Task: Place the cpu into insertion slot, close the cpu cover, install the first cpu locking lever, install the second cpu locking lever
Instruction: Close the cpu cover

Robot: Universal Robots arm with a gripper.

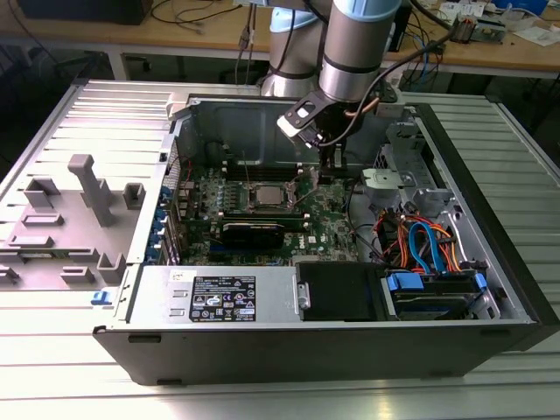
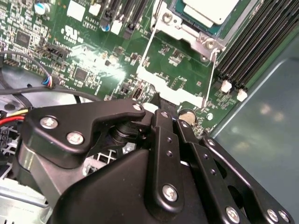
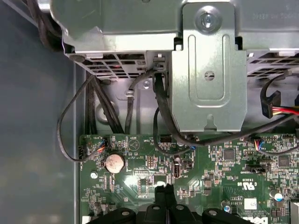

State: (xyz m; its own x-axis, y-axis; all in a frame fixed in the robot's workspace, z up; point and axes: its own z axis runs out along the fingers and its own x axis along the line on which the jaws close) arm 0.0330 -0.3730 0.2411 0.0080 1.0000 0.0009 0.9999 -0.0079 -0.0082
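Note:
The cpu [image 2: 211, 8], a square chip with a shiny silver top, lies in the socket on the green motherboard [image 2: 88, 51]; the exterior view shows it mid-board [image 1: 265, 194]. A silver plate of the cpu cover [image 2: 181, 31] borders the chip; I cannot tell whether the cover is down over it. Two thin wire levers [image 2: 147, 48] [image 2: 213, 74] reach out from that plate towards my gripper. My black gripper [image 2: 167, 112] hovers just above the board beside the socket, on the exterior view's right [image 1: 329, 163]. Its fingertips [image 3: 166, 190] are shut together with nothing seen between them.
The open computer case [image 1: 490, 262] surrounds the board. A grey metal drive bracket [image 3: 208, 70] and black cables [image 3: 161, 112] sit close beyond the gripper. Black memory slots [image 2: 261, 42] run beside the socket. A power supply [image 1: 219, 296] and coloured cables [image 1: 420, 241] fill the near side.

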